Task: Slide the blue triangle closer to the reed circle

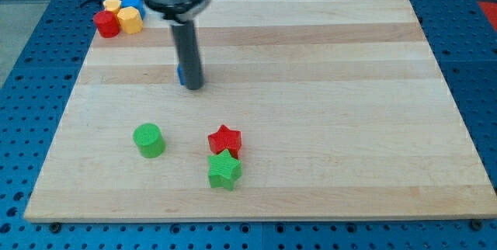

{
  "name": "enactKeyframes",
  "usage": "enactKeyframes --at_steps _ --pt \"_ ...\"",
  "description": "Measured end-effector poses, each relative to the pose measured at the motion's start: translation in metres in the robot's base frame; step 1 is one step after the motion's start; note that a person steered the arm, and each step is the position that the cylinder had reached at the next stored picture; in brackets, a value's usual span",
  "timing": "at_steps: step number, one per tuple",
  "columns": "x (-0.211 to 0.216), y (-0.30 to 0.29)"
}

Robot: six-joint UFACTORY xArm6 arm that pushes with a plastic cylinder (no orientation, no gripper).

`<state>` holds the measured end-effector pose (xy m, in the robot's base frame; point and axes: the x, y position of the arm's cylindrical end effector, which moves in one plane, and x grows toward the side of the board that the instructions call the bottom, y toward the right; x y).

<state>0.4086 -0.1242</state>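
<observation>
My tip (pixel 193 87) rested on the wooden board (pixel 326 126), left of centre and towards the view's top. I have no jaws to open or close, only a bare rod, and nothing was clamped. The blue triangle (pixel 180 74) was almost wholly hidden behind the rod: just a blue sliver peeped out at its left edge, touching it or very nearly (I could not tell its shape from that sliver).

I judged it a light, rigid little block that would slide easily on smooth wood and would pivot if pushed off-centre, so I should press on the middle of a flat side.

The red circle (pixel 106 24) sat at the board's top-left corner, packed against a yellow block (pixel 130 20), another yellow block (pixel 112 5) and a blue block (pixel 133 2). No containers were in view.
</observation>
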Motion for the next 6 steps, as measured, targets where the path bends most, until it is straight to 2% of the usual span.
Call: enactKeyframes --at_steps 1,3,4,6 --pt "-0.009 -0.017" --pt "-0.011 0.048" --pt "-0.033 0.042" --pt "-0.036 -0.057"
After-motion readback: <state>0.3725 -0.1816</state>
